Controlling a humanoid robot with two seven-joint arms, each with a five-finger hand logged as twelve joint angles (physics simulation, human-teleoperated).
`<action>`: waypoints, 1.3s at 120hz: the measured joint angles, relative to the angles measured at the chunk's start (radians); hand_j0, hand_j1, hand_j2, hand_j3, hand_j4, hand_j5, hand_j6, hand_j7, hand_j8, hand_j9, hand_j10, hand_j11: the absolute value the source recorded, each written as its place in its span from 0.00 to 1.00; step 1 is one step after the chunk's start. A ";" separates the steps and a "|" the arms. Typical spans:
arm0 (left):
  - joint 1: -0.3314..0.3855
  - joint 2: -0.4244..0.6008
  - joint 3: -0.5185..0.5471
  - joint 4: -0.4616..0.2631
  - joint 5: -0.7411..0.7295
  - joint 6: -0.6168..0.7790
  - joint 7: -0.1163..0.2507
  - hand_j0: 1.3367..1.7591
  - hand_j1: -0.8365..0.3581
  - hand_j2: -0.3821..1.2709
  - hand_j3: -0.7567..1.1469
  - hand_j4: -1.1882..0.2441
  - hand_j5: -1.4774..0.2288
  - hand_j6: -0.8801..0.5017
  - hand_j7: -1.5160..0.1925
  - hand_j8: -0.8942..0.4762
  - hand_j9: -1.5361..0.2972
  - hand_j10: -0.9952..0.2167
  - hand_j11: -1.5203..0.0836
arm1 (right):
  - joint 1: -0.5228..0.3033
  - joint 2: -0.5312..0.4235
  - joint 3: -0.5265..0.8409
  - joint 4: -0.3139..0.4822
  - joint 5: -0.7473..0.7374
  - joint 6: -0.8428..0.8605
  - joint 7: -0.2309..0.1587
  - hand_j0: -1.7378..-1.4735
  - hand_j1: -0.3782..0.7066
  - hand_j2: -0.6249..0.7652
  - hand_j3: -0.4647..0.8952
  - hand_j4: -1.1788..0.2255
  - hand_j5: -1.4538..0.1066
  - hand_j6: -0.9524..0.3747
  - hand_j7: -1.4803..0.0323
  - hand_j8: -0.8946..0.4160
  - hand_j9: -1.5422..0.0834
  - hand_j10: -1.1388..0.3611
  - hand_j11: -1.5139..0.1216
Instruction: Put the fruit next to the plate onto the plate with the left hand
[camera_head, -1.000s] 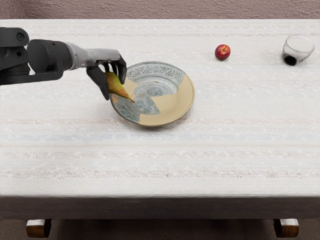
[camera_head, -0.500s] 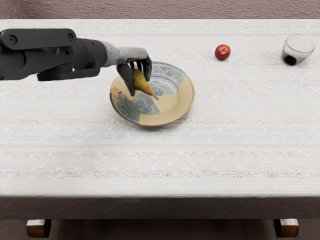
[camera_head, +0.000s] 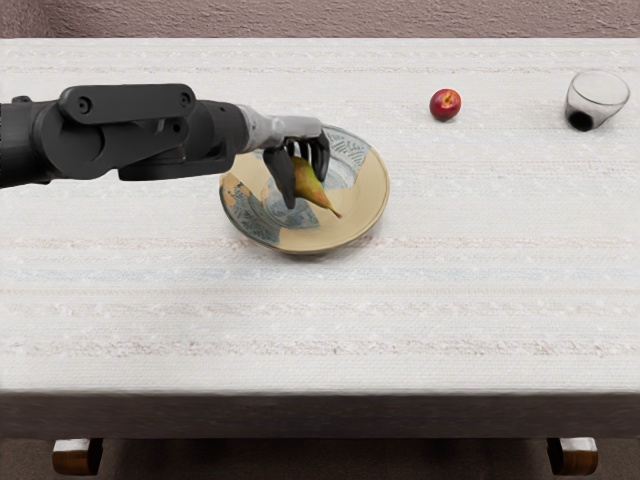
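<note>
A yellow-green pear (camera_head: 312, 184) hangs over the middle of the plate (camera_head: 366, 192), stem end pointing down to the right. My left hand (camera_head: 298, 166) is shut on the pear, dark fingers curled around its upper part. The plate is a shallow tan bowl with a blue-grey patterned centre, left of the table's middle. My left arm reaches in from the left edge and covers part of the plate's left rim. The right arm does not show.
A red apple (camera_head: 445, 104) lies on the table to the back right of the plate. A glass cup (camera_head: 594, 99) stands near the far right edge. The table's front edge runs along the bottom.
My left hand has carried the pear rightward from the plate's left rim to over its centre. The arm has reached further in.
</note>
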 joint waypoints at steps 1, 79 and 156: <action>0.001 -0.001 0.000 0.000 0.000 0.000 0.000 0.75 0.45 0.52 0.40 0.31 0.30 0.23 0.32 0.33 0.32 0.37 0.33 | 0.000 0.000 0.000 0.000 0.000 0.000 0.000 0.30 0.05 0.45 0.34 0.82 0.91 0.70 0.96 0.66 0.93 0.74 0.91; 0.019 0.017 -0.019 0.012 -0.045 0.023 -0.003 0.76 0.82 0.27 0.40 0.70 0.73 0.51 0.75 0.53 0.71 0.68 0.80 | 0.000 0.000 0.000 0.000 0.000 0.000 0.000 0.30 0.05 0.45 0.34 0.82 0.91 0.70 0.96 0.66 0.93 0.74 0.91; 0.062 0.431 -0.189 -0.186 -0.611 -0.486 -0.012 0.76 0.99 0.23 0.40 0.82 0.86 0.63 0.88 0.65 0.83 0.81 0.94 | 0.000 0.000 0.000 0.000 0.000 0.000 0.000 0.30 0.05 0.45 0.34 0.82 0.91 0.70 0.96 0.66 0.93 0.74 0.91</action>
